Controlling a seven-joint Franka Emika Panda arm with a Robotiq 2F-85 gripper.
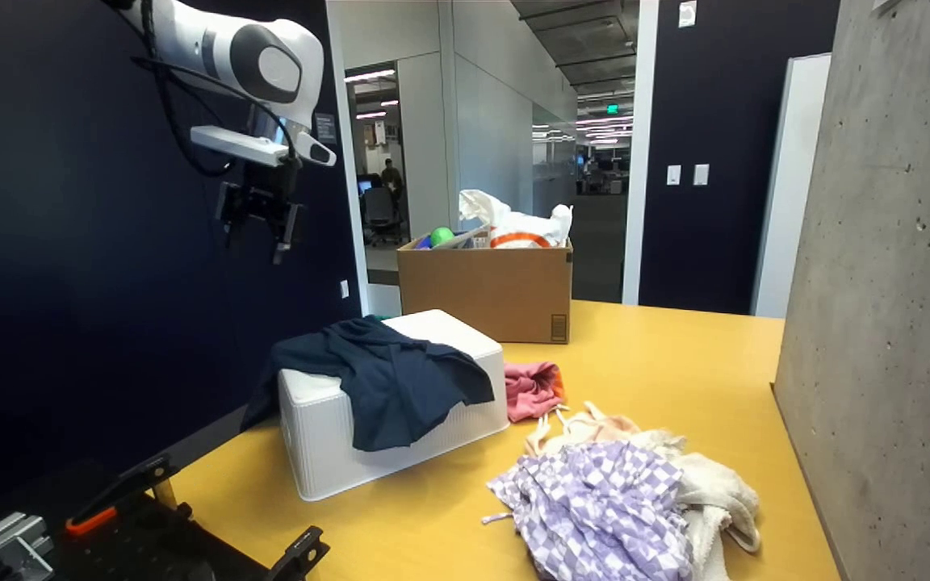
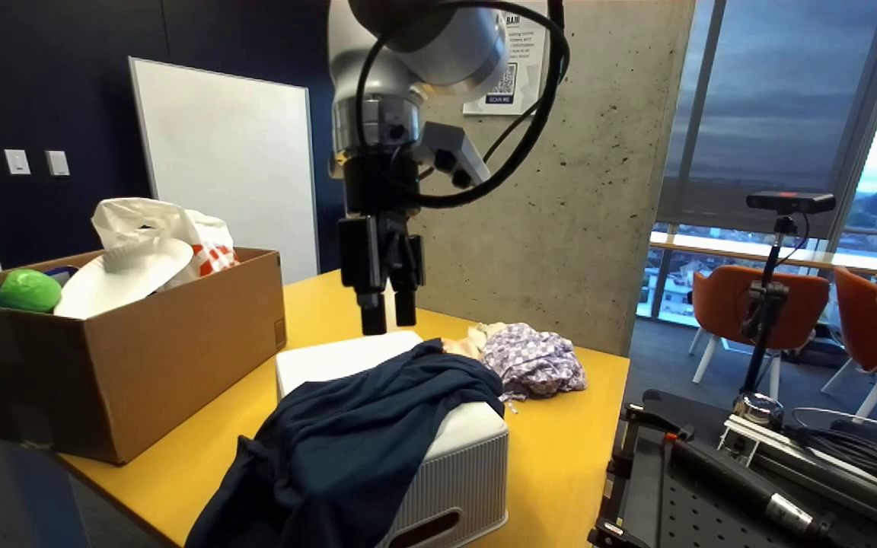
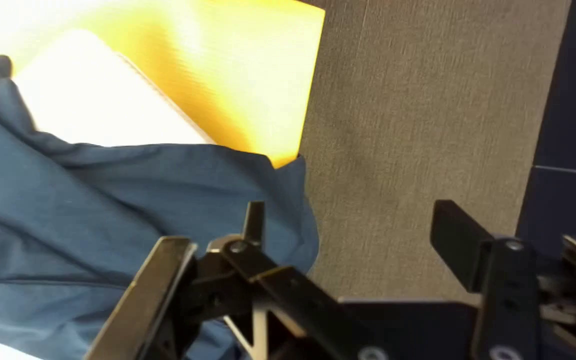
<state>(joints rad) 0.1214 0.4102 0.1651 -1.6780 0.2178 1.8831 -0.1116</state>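
Cloth of dark navy blue [image 1: 412,379] lies draped over a white ribbed plastic box [image 1: 320,444] on a flat yellow table [image 1: 659,363], part of it hanging past the table's edge. A black 2-fingered gripper [image 3: 351,222] hangs above, clear of the cloth, its 2 fingers spread wide apart. Near the white box lie a rose-pink cloth [image 1: 531,391] and a crumpled purple-and-white checkered cloth [image 1: 602,500]; a large brown cardboard box [image 1: 481,294] stands nearby.

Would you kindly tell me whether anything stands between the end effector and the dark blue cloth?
Nothing visible does: the open, empty end effector hangs higher than the dark blue cloth, draped over the white box with nothing seen on top.
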